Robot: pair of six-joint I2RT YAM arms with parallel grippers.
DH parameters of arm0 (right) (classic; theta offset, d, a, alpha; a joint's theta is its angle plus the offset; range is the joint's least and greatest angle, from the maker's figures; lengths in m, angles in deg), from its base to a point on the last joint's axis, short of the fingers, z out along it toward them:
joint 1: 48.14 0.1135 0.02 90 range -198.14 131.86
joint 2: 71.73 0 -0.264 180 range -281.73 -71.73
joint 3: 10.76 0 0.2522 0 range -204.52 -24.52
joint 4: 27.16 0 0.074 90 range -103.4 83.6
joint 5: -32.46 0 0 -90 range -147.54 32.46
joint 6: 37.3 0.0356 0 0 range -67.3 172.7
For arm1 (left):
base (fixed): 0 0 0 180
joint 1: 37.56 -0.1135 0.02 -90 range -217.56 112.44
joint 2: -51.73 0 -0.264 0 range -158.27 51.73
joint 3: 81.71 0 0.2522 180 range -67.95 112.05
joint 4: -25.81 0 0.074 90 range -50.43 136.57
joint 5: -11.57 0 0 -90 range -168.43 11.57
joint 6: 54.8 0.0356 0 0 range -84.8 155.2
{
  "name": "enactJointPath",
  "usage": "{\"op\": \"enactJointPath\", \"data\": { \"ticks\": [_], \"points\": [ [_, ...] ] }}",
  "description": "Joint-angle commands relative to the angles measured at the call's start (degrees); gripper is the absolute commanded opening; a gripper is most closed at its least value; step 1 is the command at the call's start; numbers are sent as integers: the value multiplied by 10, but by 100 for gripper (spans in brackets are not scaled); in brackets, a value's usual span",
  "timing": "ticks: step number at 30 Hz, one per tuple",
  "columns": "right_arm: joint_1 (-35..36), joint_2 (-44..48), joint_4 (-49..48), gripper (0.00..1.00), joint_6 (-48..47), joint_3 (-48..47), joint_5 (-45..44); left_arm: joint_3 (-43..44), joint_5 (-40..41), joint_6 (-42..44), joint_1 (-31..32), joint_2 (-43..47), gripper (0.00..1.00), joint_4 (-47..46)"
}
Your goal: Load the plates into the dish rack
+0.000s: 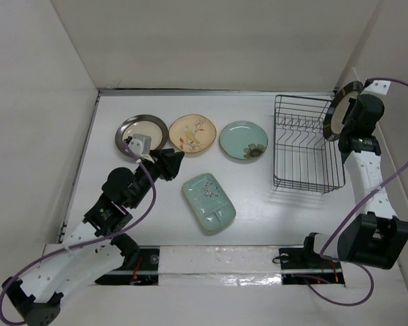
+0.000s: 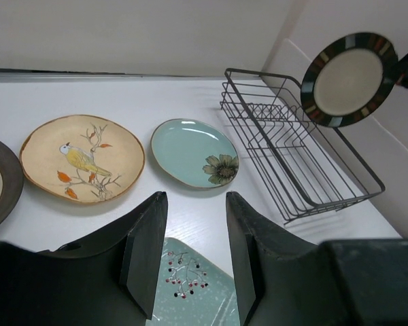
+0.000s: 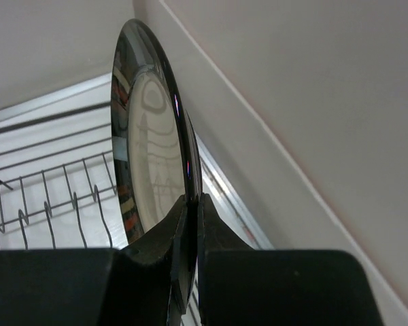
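Altogether five: four plates lying flat, one dark-rimmed plate clenched upright in right gripper beside one dish rack; left gripper released.

Dish rack: black wire, upright prongs, raised sides, standing on the surface at right. Striped dark-rimmed plate: on edge, near vertical, above the rack's far right corner, lower rim pinched in right tool. The other four lie flat, left of the rack. Far row: grey-rimmed plate and cream bird plate touching, pale-teal flower plate apart. Speckled teal rectangular plate is nearer, angled.
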Motion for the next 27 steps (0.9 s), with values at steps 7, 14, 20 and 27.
{"op": "enactJointPath", "data": {
  "ticks": [7,14,20,27],
  "points": [
    [4,16,-61,0,-65,-109,-5,5,8,6,4,9,37,-26],
    [10,-20,-11,0,-89,-118,16,4,10,6,4,5,36,-26],
    [15,-44,12,0,-70,-115,15,3,10,6,4,2,36,-26],
    [26,-56,1,0,-62,-94,11,3,8,4,4,-1,36,-26]
  ]
}}
